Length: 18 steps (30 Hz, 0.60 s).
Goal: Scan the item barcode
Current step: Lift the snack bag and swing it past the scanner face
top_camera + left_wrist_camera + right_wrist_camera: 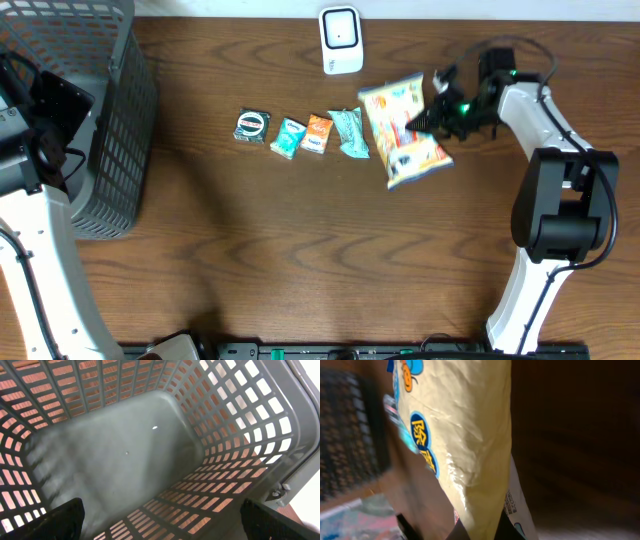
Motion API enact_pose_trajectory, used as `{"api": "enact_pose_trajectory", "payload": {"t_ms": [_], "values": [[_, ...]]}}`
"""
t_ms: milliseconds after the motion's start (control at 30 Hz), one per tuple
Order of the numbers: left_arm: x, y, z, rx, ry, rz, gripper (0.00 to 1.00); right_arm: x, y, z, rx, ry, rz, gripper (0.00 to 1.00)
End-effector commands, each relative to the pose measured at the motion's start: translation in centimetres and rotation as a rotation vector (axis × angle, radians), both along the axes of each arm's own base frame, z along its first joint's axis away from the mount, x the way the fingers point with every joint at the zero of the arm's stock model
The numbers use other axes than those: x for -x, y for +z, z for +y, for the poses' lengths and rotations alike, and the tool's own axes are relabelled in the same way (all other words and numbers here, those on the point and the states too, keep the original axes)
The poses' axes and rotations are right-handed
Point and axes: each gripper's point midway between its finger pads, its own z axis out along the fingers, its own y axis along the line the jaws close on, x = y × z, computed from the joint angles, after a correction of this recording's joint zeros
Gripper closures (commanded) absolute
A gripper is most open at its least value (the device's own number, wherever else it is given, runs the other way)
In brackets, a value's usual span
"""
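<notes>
Our right gripper (pixel 432 118) is pinched shut on the right edge of the yellow snack bag (pixel 403 132), which is being lifted off the table just right of the row of small packets (pixel 300 133). To do this well, we should lift the bag level and find the barcode. It is possibly the white printed panel near our fingers, though blur hides it. We then turn that face toward the white scanner (pixel 341 40). Our left gripper (pixel 162 522) hangs wide open over the grey basket (pixel 125 450).
</notes>
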Motion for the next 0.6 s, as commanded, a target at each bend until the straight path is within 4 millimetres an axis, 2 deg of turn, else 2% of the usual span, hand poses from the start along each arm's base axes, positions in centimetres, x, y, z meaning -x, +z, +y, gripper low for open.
{"api": "enact_pose_trajectory", "payload": {"t_ms": [0, 167, 233, 300, 467, 567], "values": [[0.1, 0.2, 0.3, -0.005, 0.013, -0.004, 0.02, -1.5, 3.7, 0.5, -0.074, -0.03, -0.041, 0.99], [0.1, 0.2, 0.3, -0.005, 0.013, -0.004, 0.02, -0.9, 2.5, -0.2, 0.0, -0.047, 0.003, 0.98], [0.1, 0.2, 0.3, -0.005, 0.013, -0.004, 0.02, -0.9, 3.1, 0.5, -0.04, -0.031, -0.005, 0.98], [0.1, 0.2, 0.3, -0.005, 0.013, -0.004, 0.02, -1.4, 4.4, 1.6, -0.126, -0.014, -0.04, 0.99], [0.1, 0.2, 0.3, -0.005, 0.013, -0.004, 0.02, -5.6, 6.8, 3.0, -0.194, -0.106, -0.139, 0.98], [0.1, 0.2, 0.3, -0.005, 0.013, -0.004, 0.03, -8.4, 8.4, 5.1, -0.2, -0.167, -0.233, 0.99]]}}
